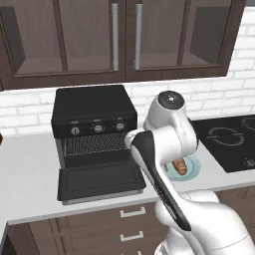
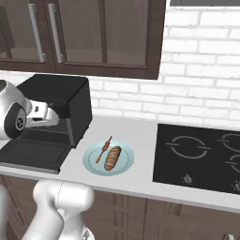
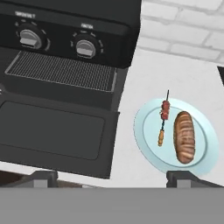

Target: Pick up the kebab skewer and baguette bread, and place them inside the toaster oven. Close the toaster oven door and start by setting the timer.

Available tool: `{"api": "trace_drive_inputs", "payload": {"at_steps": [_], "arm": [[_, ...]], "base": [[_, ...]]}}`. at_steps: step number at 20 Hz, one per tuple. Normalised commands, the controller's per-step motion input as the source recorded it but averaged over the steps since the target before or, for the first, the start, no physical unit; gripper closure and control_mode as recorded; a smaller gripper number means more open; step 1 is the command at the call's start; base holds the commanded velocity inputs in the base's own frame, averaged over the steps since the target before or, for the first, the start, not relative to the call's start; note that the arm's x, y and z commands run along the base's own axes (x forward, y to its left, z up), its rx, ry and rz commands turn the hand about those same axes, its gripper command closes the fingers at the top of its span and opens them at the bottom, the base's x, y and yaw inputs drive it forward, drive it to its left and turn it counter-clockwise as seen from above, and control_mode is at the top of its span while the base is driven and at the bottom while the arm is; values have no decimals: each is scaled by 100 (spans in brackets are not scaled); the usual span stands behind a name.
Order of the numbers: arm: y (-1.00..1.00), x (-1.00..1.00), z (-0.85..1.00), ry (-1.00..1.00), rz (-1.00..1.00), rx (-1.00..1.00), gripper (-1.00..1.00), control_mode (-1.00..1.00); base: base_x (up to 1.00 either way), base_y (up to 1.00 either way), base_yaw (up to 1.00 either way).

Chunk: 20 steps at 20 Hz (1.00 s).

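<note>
Lying side by side on plate (image 3: 205,148): kebab skewer (image 3: 163,118), baguette bread (image 3: 184,137); toaster oven door (image 3: 52,131) down at 9 o'clock; tool (image 3: 113,178) wide open, empty.

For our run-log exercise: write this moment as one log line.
gripper: open, empty | kebab skewer and baguette bread: on plate | toaster oven door: down | toaster oven: rack bare

The kebab skewer (image 3: 163,120) and baguette bread (image 3: 184,137) lie side by side on a pale blue plate (image 3: 144,140) right of the toaster oven door (image 3: 54,131).
</note>
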Motion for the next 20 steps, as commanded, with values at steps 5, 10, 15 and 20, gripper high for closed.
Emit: {"api": "trace_drive_inputs", "payload": {"at_steps": [5,10,15,20], "arm": [[67,0,-5,0,1,-7,-100,-100],[57,3,-13,0,1,-6,-100,-100],[38,16,-6,0,0,-6,-100,-100],[1,13,-58,-12,13,-13,-100,-100]], "base": [[0,0,0],[0,0,0],[0,0,0],[0,0,0]]}}
